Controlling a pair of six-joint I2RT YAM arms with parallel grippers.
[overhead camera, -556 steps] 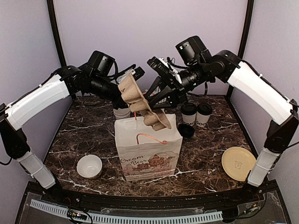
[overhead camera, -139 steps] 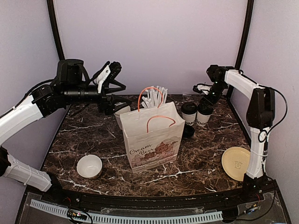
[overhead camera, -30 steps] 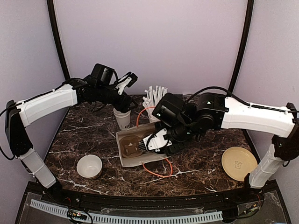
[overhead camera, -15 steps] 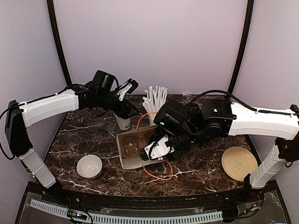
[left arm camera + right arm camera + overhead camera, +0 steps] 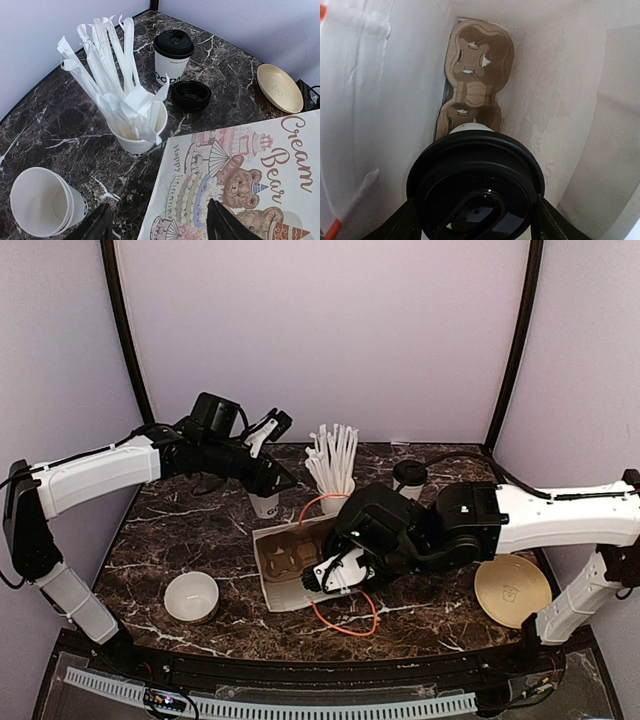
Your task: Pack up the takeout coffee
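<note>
A white paper bag point(image 5: 290, 592) lies on its side with a brown cardboard carrier point(image 5: 285, 555) inside. My right gripper point(image 5: 335, 575) is at the bag's mouth. In the right wrist view it point(image 5: 476, 222) is shut on a takeout coffee cup point(image 5: 475, 195), black lid facing the camera, inside the bag point(image 5: 380, 100) just short of the carrier point(image 5: 477, 65). A second lidded coffee cup point(image 5: 408, 478) point(image 5: 173, 55) stands at the back. My left gripper point(image 5: 278, 478) point(image 5: 160, 227) hangs open over the bag's printed side point(image 5: 240, 170), holding nothing.
A cup of white straws point(image 5: 335, 465) point(image 5: 135, 125) stands behind the bag, with a stack of empty cups point(image 5: 264, 502) point(image 5: 42, 207) to its left. A loose black lid point(image 5: 191, 95) lies by the second cup. A white bowl point(image 5: 191, 596) sits front left, a tan plate point(image 5: 511, 589) front right.
My right gripper has moved forward and down with the cup, further into the bag. The second cup now shows behind the right arm. The left gripper has shifted slightly.
</note>
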